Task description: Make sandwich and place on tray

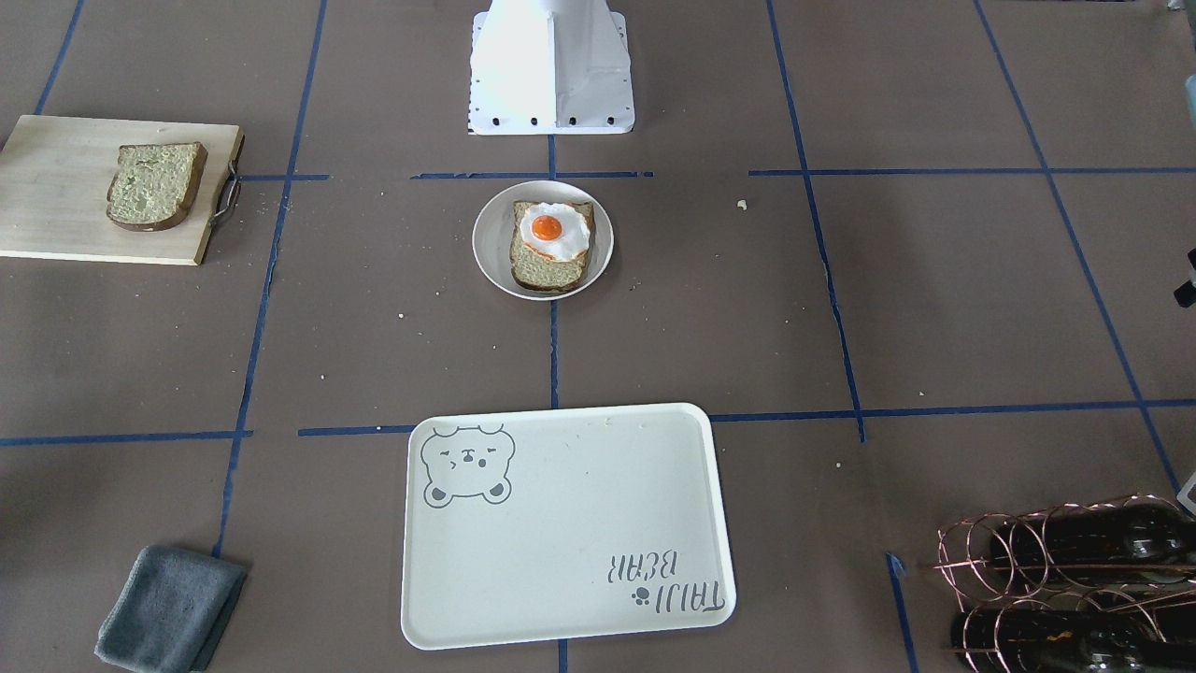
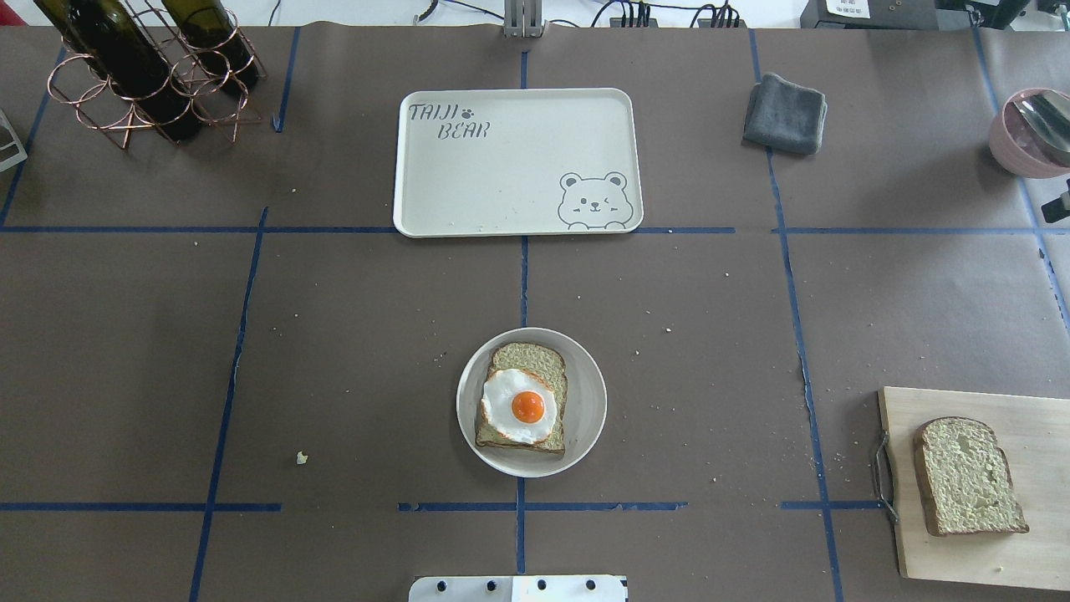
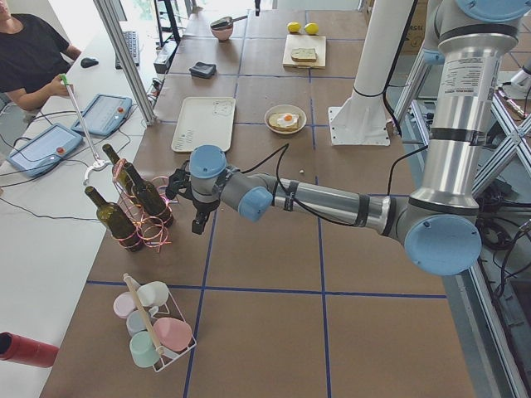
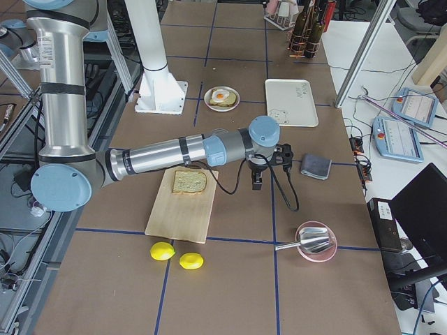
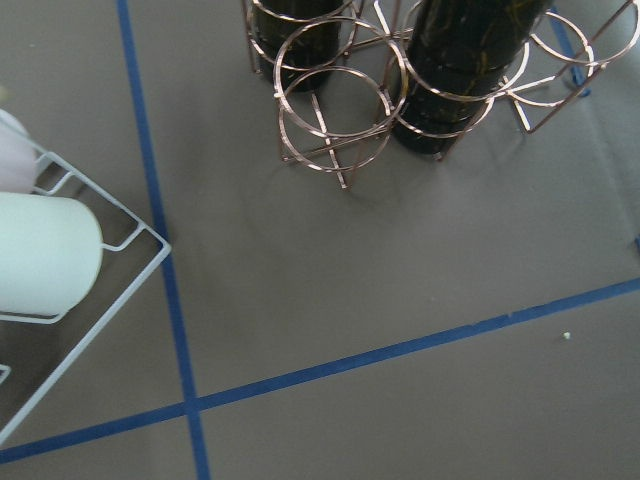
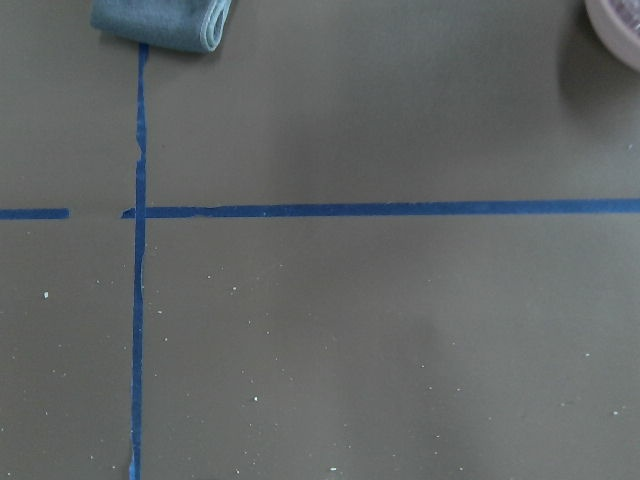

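Observation:
One bread slice [image 2: 527,361] lies on a small round plate [image 2: 585,418] at the table's middle, with the fried egg [image 2: 520,405] on top; both also show in the front view [image 1: 551,245]. The second slice [image 2: 970,477] lies on the wooden cutting board [image 2: 1028,552] on the robot's right. The cream bear tray [image 2: 510,159] lies bare beyond the plate. My left gripper [image 3: 199,222] hangs beside the wine rack, far from the food. My right gripper [image 4: 256,183] hangs just past the cutting board. Both show only in the side views, and they are open.
A copper rack with wine bottles [image 2: 150,75] stands at the far left. A folded grey cloth [image 2: 786,113] lies right of the tray, and a pink bowl with a spoon [image 2: 1032,130] sits at the right edge. Two lemons [image 4: 174,255] lie right of the cutting board. A wire rack of mugs [image 3: 153,327] stands left of the left gripper.

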{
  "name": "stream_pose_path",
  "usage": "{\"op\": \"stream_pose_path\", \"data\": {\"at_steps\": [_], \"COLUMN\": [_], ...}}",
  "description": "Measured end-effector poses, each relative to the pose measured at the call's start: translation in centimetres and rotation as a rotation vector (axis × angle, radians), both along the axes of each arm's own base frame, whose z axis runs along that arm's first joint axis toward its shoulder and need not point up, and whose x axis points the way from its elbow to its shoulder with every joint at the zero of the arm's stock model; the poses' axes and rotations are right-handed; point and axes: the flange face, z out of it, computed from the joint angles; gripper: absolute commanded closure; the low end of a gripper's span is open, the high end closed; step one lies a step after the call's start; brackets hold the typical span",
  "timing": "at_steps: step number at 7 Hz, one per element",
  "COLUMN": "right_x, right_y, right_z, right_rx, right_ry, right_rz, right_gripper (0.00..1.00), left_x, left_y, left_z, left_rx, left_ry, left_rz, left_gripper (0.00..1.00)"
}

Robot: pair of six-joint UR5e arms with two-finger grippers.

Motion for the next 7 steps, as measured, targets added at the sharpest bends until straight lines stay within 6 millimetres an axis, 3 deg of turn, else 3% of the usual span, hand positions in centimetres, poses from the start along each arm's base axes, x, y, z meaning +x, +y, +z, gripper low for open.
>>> {"op": "stream_pose_path", "data": {"at_steps": [1,3,5,7], "right_x": [-2.2,-4.6,-8.0,-9.5], "right_y": [2.7,8.0,13.0,17.3], "right_z": [0.9,3.4,5.7,6.9], "right_rx": [-0.005,-0.015,-0.012,-0.022], "right_ry": [-0.009,-0.018,0.031,0.059], "right_rz": [0.022,0.049,0.063,0.012], "right_gripper": [0.0,0.0,0.0,0.0], "left_x": [2.3,5.1,5.7,5.8], "left_y": [0.1,0.3,0.5,0.7], "left_z": [-1.1,-2.5,-3.5,-3.9], "left_rx": [-0.026,-0.046,-0.052,-0.052], "left_ry": [0.03,0.064,0.081,0.088], "left_rz": [-0.009,-0.012,-0.02,-0.023], "left_gripper": [0.0,0.0,0.0,0.0]}}
